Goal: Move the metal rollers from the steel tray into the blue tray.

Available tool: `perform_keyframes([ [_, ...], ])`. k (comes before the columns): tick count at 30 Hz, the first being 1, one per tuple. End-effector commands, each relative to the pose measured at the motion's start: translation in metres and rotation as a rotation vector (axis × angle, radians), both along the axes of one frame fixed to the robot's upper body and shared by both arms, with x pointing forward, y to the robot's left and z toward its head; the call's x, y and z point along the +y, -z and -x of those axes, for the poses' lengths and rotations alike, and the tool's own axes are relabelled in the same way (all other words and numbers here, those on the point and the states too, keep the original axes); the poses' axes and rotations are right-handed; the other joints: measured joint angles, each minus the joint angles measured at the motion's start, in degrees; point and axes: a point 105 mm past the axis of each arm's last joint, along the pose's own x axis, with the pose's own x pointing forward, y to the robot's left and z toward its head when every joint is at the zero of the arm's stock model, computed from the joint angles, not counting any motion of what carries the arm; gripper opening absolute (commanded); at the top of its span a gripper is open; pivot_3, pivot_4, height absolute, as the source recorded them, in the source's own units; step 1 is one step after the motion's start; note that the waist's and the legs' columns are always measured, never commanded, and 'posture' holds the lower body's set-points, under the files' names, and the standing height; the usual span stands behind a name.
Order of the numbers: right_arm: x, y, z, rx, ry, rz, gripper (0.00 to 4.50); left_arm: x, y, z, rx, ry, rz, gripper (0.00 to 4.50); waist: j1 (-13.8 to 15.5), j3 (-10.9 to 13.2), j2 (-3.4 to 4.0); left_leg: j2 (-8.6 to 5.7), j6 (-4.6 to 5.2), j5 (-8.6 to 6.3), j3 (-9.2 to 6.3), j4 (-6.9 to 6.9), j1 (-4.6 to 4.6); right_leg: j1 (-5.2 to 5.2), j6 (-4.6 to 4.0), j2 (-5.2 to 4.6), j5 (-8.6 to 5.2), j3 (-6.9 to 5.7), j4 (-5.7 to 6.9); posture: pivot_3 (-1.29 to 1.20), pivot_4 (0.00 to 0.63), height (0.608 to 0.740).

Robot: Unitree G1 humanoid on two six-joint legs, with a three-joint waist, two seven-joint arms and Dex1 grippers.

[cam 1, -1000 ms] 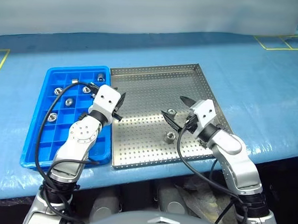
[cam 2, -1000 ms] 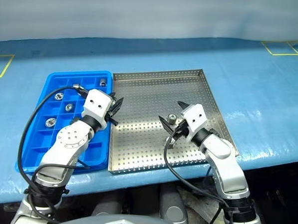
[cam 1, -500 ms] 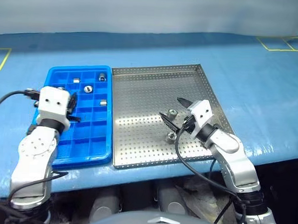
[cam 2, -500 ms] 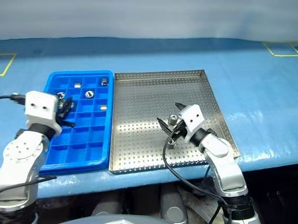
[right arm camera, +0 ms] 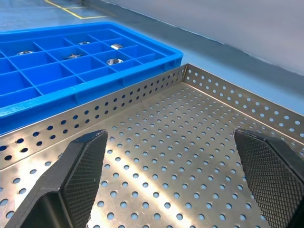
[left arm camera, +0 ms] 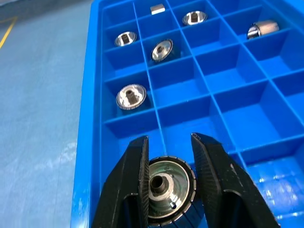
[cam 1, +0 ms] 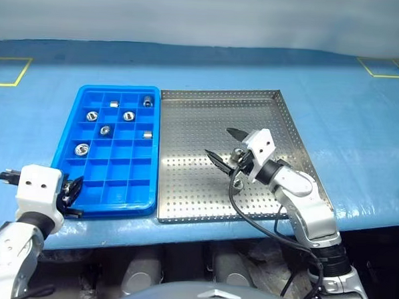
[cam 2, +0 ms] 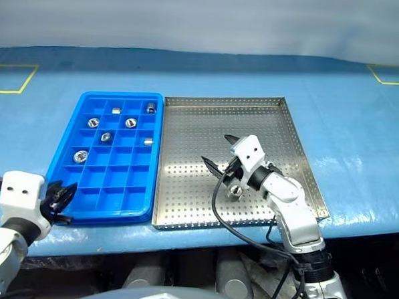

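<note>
Seven metal rollers (cam 1: pixel 128 116) sit in the blue tray (cam 1: pixel 90 201); left gripper (left arm camera: pixel 167 167) pinches an eighth at its near corner; right gripper (cam 1: pixel 227 148) gapes empty over two in the steel tray (cam 1: pixel 208 103).

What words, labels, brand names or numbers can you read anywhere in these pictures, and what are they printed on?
None: no readable text, number or brand shows.
The blue tray, the steel tray and the metal rollers carry no visible print.
The yellow lines on the blue table cover are plain floor-style markings, not writing.
</note>
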Motion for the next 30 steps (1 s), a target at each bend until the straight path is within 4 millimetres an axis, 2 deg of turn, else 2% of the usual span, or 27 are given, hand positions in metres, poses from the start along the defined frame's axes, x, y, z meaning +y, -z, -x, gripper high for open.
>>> perform_keyframes([
  [1,0.002,-0.012,-0.001,-0.048,-0.014,-0.015,4.5,0.004,-0.003,0.0,-0.022,-0.022,-0.022,1.16,0.3,0.0,-0.02,0.0,0.0,0.0,0.0,0.0,0.0,0.01,-0.02,0.0,0.01,0.0,0.0,-0.01,0.15,0.74],
  [8,0.001,-0.013,0.0,-0.051,-0.012,-0.014,4.5,0.019,-0.003,-0.003,-0.028,-0.07,-0.051,1.16,0.2,0.0,-0.04,0.0,0.01,-0.01,0.02,-0.01,0.0,0.0,-0.18,-0.02,0.09,-0.01,0.0,-0.02,0.15,0.74],
  [12,0.001,-0.013,0.0,-0.053,-0.009,-0.015,4.5,0.014,-0.004,-0.012,-0.04,-0.026,-0.064,1.16,0.3,0.0,-0.08,0.01,0.0,-0.01,0.01,-0.01,0.0,0.01,-0.19,-0.02,0.09,-0.04,0.0,-0.02,0.15,0.74],
  [17,-0.001,-0.014,0.0,-0.057,0.0,-0.014,4.5,0.01,-0.016,-0.024,-0.106,-0.012,-0.051,2.61,0.2,0.0,-0.09,0.0,0.01,-0.01,0.02,-0.02,0.0,0.01,-0.19,-0.05,0.09,-0.04,-0.01,-0.03,0.15,0.74],
  [23,-0.004,-0.016,0.001,-0.067,0.018,-0.016,4.5,0.004,-0.026,-0.032,-0.15,0.028,-0.047,2.61,0.0,0.0,-0.08,0.01,0.0,-0.01,0.04,-0.02,0.0,-0.01,-0.21,-0.06,0.09,-0.06,0.0,-0.06,0.15,0.74],
  [26,-0.006,-0.016,0.001,-0.069,0.03,-0.011,4.5,-0.019,-0.043,-0.044,-0.245,0.125,0.033,2.61,0.2,0.0,-0.11,0.01,0.0,-0.01,0.03,-0.03,-0.01,-0.01,-0.22,-0.06,0.08,-0.07,-0.01,-0.08,0.15,0.74],
  [30,-0.013,-0.021,0.001,-0.089,0.061,-0.001,4.5,-0.09,-0.05,-0.061,-0.279,0.431,0.274,2.61,0.3,0.0,-0.13,-0.06,0.01,0.0,0.0,0.0,0.01,0.08,-0.2,-0.13,0.1,-0.12,-0.01,-0.12,0.15,0.74],
])
